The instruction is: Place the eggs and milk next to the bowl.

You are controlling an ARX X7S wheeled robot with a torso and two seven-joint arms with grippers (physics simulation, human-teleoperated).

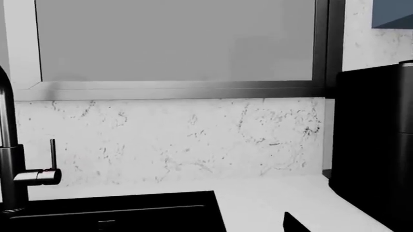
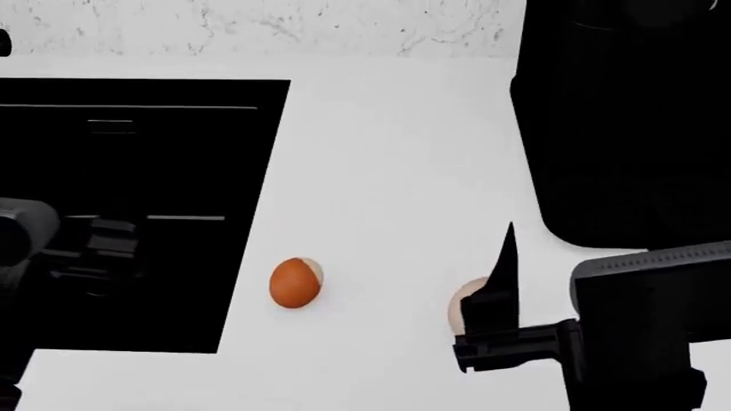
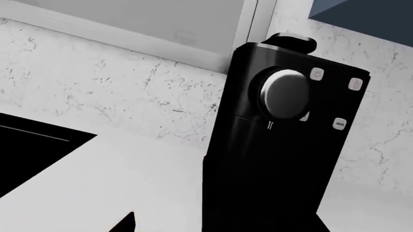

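With 2 eggs on the white table (image 2: pixel 389 154), the orange egg (image 2: pixel 296 282) lying free and the pale egg (image 2: pixel 464 306) half hidden by the right gripper (image 2: pixel 494 300), whose jaws' state I cannot tell, a careless nudge could roll either into the sink (image 2: pixel 126 171).

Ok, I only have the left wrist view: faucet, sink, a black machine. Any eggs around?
Observer: Yes. The head view shows an orange-brown egg on the counter, just right of the sink.
Operator: And the second one?
Observer: A pale egg lies further right on the counter, partly hidden behind the right pincer.
Operator: Milk or bowl anywhere?
Observer: Neither shows in any view.
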